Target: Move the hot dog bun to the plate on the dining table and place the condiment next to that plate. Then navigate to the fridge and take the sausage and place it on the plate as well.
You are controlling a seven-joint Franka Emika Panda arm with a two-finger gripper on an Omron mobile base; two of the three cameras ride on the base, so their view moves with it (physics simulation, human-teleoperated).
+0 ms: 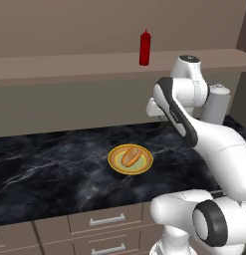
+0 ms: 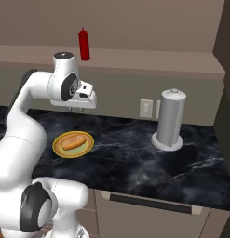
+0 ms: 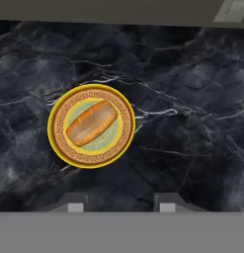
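Your gripper point(image 3: 118, 202) hangs above the dark marble counter point(image 3: 192, 123), fingers apart and grasping nothing. The hot dog bun point(image 3: 92, 123) lies on the yellow plate point(image 3: 58, 143) at eleven o'clock from the fingertips. The red condiment bottle point(image 1: 144, 48) stands on the ledge, twelve o'clock beyond the plate.

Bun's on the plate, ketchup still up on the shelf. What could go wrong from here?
1. The red bottle stands upright on a high, narrow shelf; a reach from the raised gripper may tip it or push it back.
2. The bun lies loose on the plate; setting the bottle beside it risks nudging the plate.
3. The paper towel roll stands to the arm's right; a wide swing might clip it.
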